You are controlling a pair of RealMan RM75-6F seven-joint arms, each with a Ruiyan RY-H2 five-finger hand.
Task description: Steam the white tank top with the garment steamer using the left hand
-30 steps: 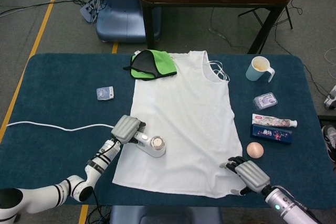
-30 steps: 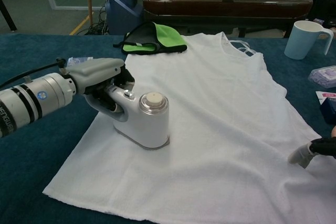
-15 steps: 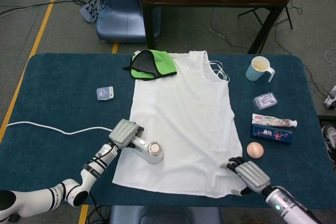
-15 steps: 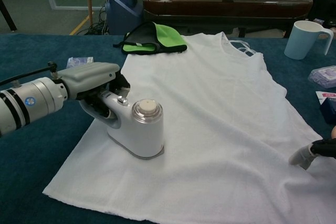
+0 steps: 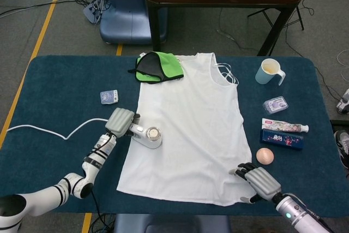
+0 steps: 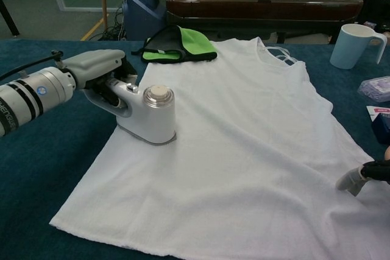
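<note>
The robot's left hand (image 6: 100, 71) clamps the handle of the garment steamer (image 6: 146, 114), whose flat base sits on the white tank top (image 5: 188, 129) spread across the blue table (image 5: 60, 85), near the shirt's left edge. The steamer looks rigid and fairly heavy, best taken by that rear handle; the thin, limp cotton would likely bunch if dragged. The right hand (image 5: 260, 183) presses fingers onto the hem corner, holding nothing. Compared with a second ago, the steamer has slid up the left side toward the green-and-black cloth (image 5: 158, 67), its cord (image 5: 54, 133) shifting.
</note>
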